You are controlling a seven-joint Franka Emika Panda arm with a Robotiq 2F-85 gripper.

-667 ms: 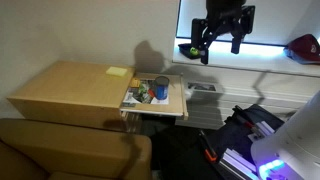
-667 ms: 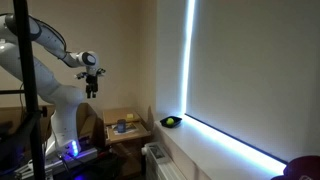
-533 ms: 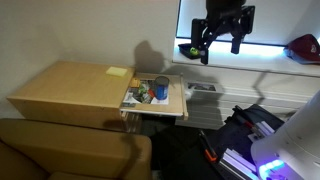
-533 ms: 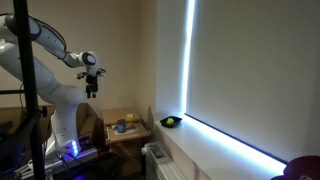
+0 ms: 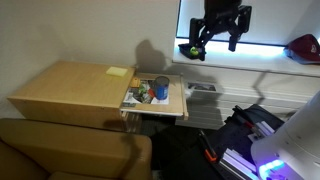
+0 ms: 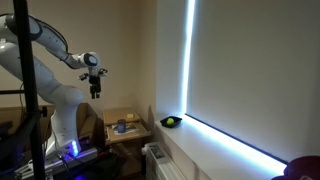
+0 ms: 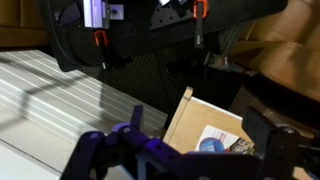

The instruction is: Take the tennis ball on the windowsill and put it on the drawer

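No readable text, labels, brands or numbers in any view; everything too small or blurred

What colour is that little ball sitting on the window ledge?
Bright yellow-green; the tennis ball shows best in an exterior view, on the windowsill.

You are looking at one tennis ball (image 5: 189, 48), one windowsill (image 6: 215, 145), one drawer (image 5: 181, 100), one pale cabinet (image 5: 65, 88) and one red object (image 5: 303, 47). You are driving one arm (image 6: 38, 38) carrying one gripper (image 5: 219, 45).
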